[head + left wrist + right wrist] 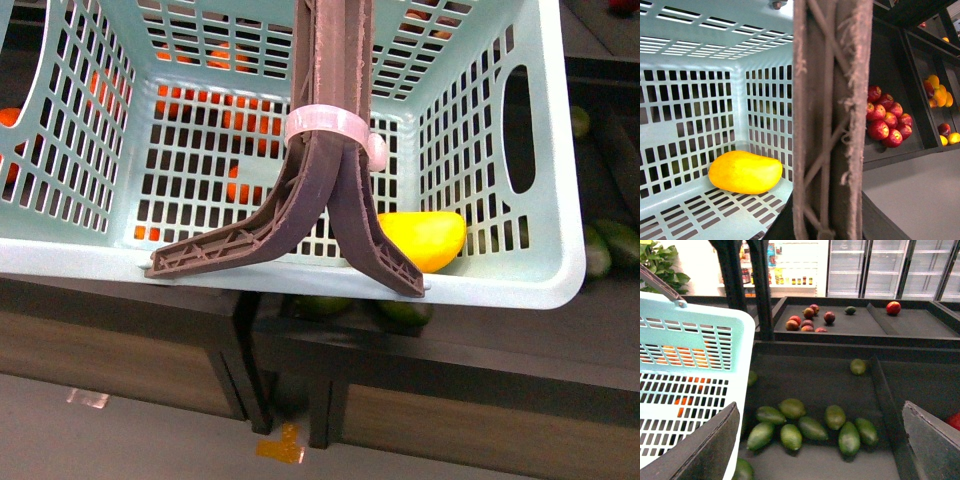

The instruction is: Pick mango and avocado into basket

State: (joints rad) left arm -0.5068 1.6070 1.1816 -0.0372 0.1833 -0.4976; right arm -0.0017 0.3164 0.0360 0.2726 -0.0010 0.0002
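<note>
The turquoise basket [520,270] hangs close in front of the front camera. Its brown ribbed handles [335,190] are bound by a pink clip [325,125]. My left gripper [827,227] is shut on the handle [832,115], and only dark finger edges show beside it. The yellow mango [745,172] lies on the basket floor in a corner, and the front view shows the mango [425,238] at the right. My right gripper [820,406] is open and empty above a dark bin of several green avocados [849,438], with the basket [685,380] beside it.
A divider wall [885,410] bounds the avocado bin. Red fruit [887,122] and yellow-red fruit [937,92] fill shelf bins. Oranges [240,115] show through the lattice. Further back is a bin of reddish fruit [807,320]. Green fruit [405,310] lies under the basket.
</note>
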